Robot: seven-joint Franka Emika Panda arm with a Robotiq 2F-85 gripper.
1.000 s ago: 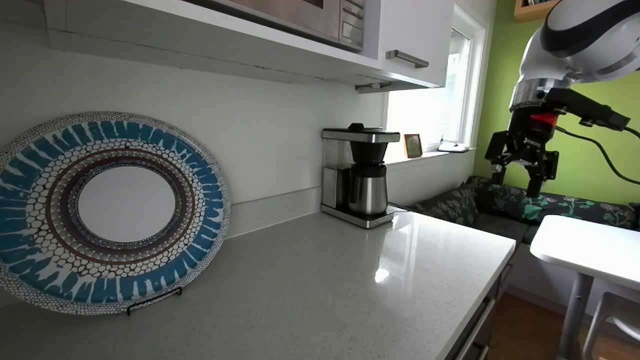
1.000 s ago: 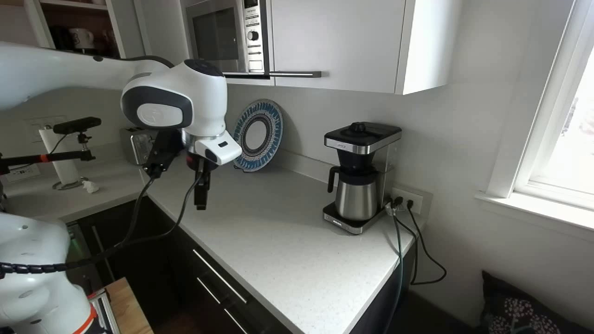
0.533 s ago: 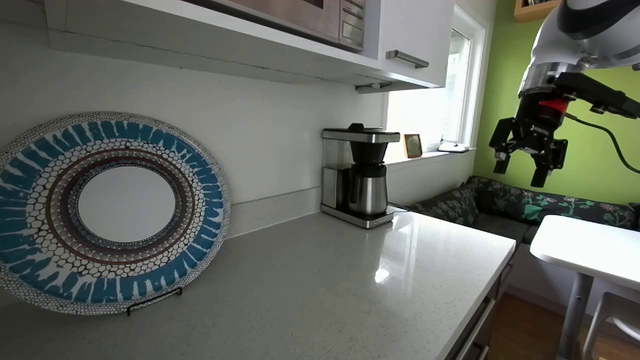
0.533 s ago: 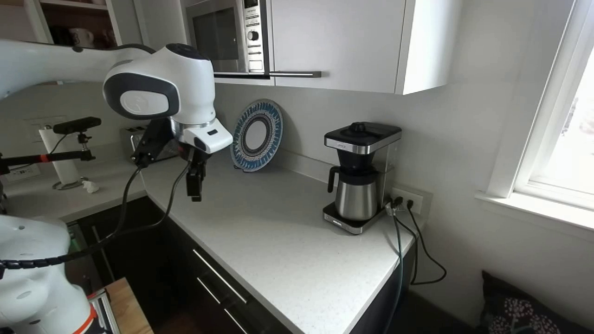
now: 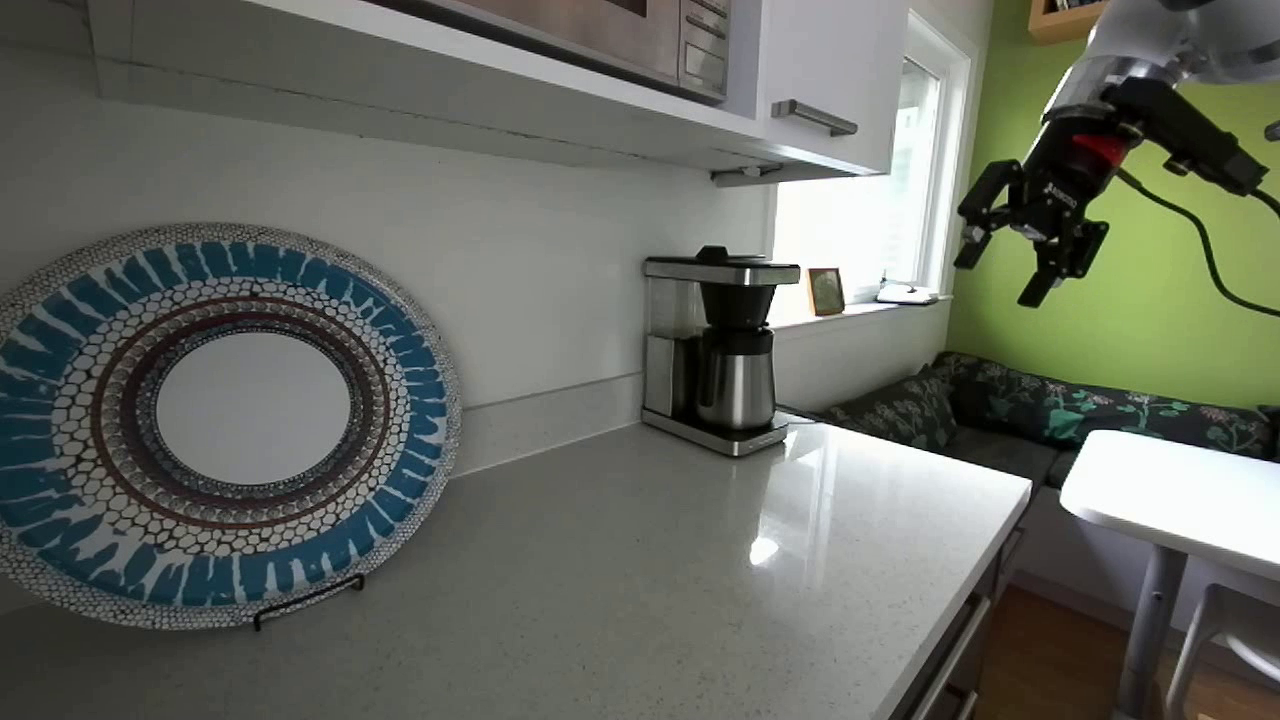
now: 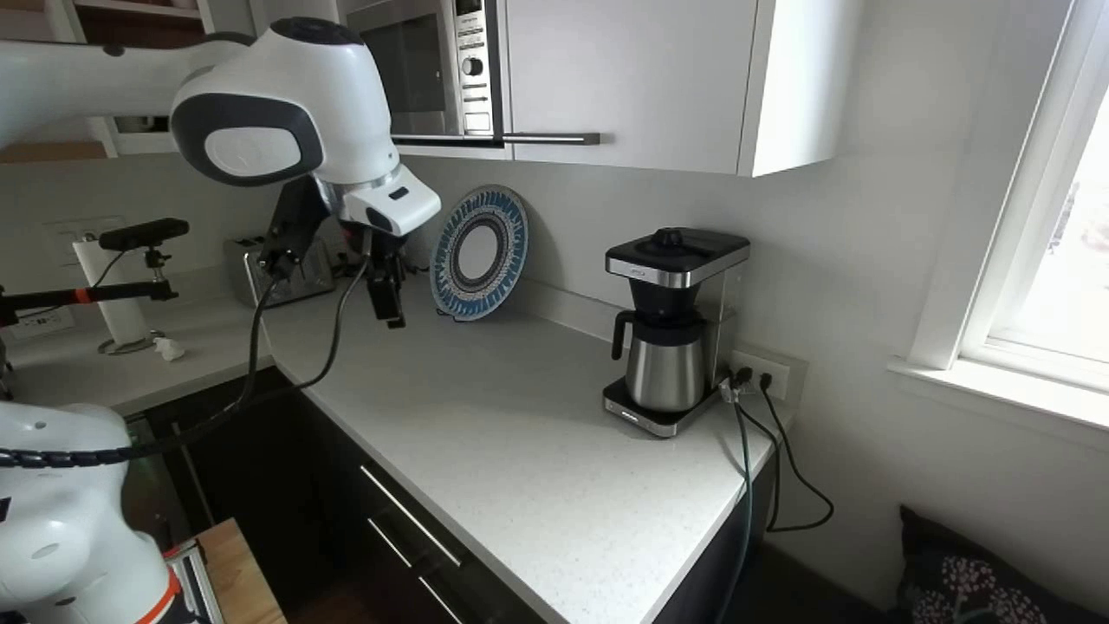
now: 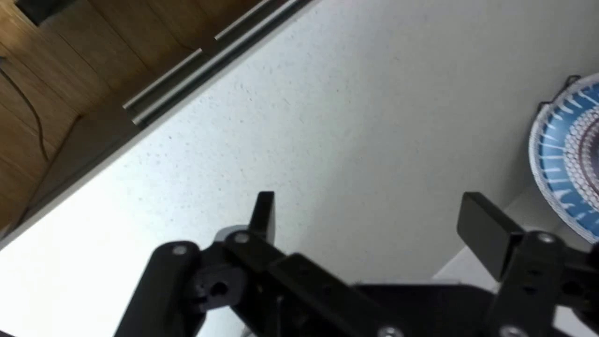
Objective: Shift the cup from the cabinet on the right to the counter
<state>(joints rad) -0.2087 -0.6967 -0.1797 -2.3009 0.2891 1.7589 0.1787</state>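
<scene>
No cup shows in any view now. The white wall cabinet has its flat door shut in both exterior views [image 5: 838, 75] [image 6: 632, 78], and its inside is hidden. The light grey-white counter [image 5: 560, 570] runs below it and also shows in an exterior view [image 6: 520, 451] and the wrist view [image 7: 337, 135]. My gripper [image 5: 1000, 278] is open with nothing between its fingers. It hangs tilted above the counter in an exterior view [image 6: 390, 321], left of and lower than the cabinet door. In the wrist view, the gripper [image 7: 367, 199] has its fingers wide apart.
A coffee maker [image 6: 676, 334] stands on the counter below the cabinet, with cords [image 6: 780, 468] beside it. A blue patterned plate [image 5: 250, 420] leans on the wall. A microwave [image 6: 407, 69] adjoins the cabinet. A toaster [image 6: 299, 277] and an open-fronted cupboard [image 6: 143, 33] are at left.
My gripper has risen and tilted, its fingertips swinging toward the coffee maker side. The arm's wrist has gone up, covering the mug in the open-fronted cupboard. The cabinet door has not moved.
</scene>
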